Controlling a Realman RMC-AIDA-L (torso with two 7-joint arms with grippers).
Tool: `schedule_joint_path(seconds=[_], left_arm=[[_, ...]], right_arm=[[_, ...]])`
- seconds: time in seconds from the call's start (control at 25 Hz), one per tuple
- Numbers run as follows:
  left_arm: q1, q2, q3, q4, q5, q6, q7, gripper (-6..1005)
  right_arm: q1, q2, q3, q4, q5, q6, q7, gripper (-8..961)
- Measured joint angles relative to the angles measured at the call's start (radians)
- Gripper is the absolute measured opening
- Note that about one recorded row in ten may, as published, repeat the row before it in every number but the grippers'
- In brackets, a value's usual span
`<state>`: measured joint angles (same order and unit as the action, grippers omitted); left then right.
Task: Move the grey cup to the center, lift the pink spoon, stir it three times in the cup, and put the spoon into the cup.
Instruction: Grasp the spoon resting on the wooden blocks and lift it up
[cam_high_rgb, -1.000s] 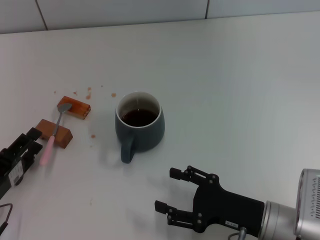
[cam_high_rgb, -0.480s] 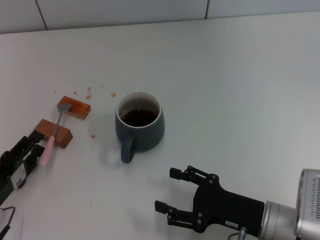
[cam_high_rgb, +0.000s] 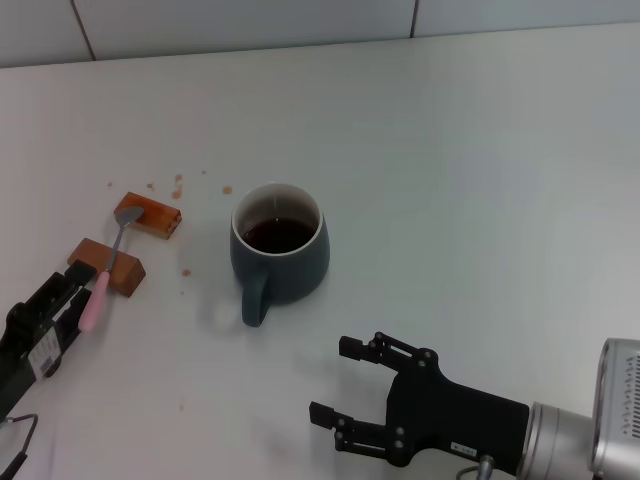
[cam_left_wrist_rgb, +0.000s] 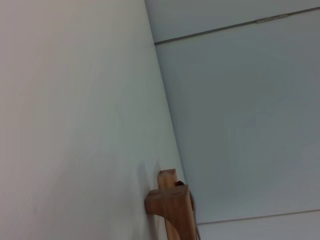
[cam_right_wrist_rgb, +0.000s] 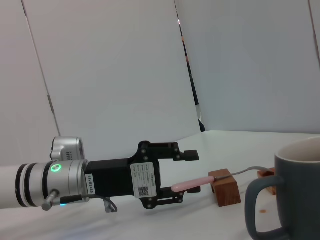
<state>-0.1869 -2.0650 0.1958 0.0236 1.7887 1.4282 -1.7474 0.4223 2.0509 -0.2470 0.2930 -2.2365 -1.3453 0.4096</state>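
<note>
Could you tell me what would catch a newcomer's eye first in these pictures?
The grey cup of dark liquid stands mid-table, handle toward the robot. To its left the pink spoon lies across two brown blocks, with the left hand open beside its handle end. The right hand hovers open near the table's front edge.

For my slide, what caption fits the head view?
Left pincer open beside pale pink-handled metal spoon on brown wooden blocks; dark blue-grey ceramic mug of brown liquid waits.
</note>
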Motion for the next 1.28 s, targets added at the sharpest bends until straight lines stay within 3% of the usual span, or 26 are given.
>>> schedule_joint_path(seconds=[1.28], left_arm=[[0.001, -0.001, 0.014, -0.038, 0.003, -0.011, -0.021, 552]], right_arm=[[-0.001, 0.0, -0.002, -0.003, -0.011, -0.003, 0.0, 824]])
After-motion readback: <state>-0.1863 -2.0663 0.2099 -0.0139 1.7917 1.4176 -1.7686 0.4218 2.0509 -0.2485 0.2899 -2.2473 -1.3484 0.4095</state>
